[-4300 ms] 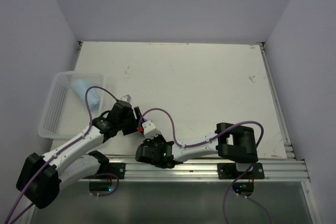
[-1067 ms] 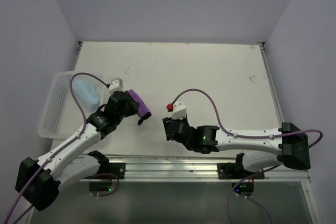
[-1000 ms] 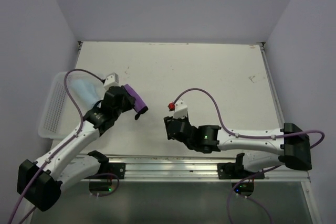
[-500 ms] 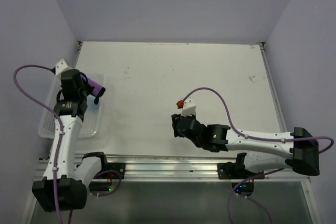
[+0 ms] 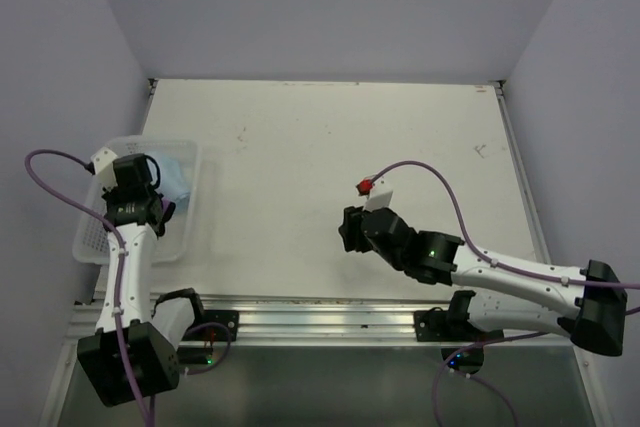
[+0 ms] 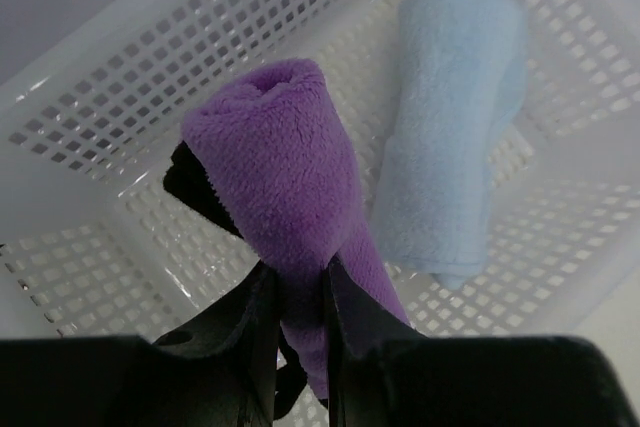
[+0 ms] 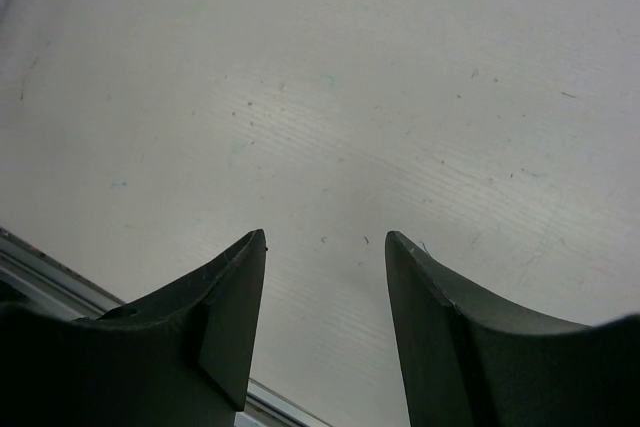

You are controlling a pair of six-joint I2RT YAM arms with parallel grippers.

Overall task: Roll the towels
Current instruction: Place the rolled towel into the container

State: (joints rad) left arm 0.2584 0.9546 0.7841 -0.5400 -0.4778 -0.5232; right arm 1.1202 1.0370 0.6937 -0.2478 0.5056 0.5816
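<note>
The dark towel, rolled into a tube with its purple face outward (image 6: 280,157), hangs between the fingers of my left gripper (image 6: 300,277), which is shut on its lower part. It hangs well above the floor of the white mesh basket (image 6: 100,97). The light blue towel (image 6: 450,117), also rolled, lies in the basket to the right of the purple roll. In the top view the left arm covers part of the basket (image 5: 90,237) and much of the blue towel (image 5: 176,175) shows. My right gripper (image 7: 325,237) is open over bare tabletop, right of centre (image 5: 348,229).
The basket stands at the table's left edge. A metal rail (image 5: 340,312) runs along the near edge, just below the right gripper. The right arm's purple cable (image 5: 440,179) arcs above the table.
My left arm swung from the table's middle to over the basket, carrying the purple roll. The right arm drew back to the right, its gripper now open.
</note>
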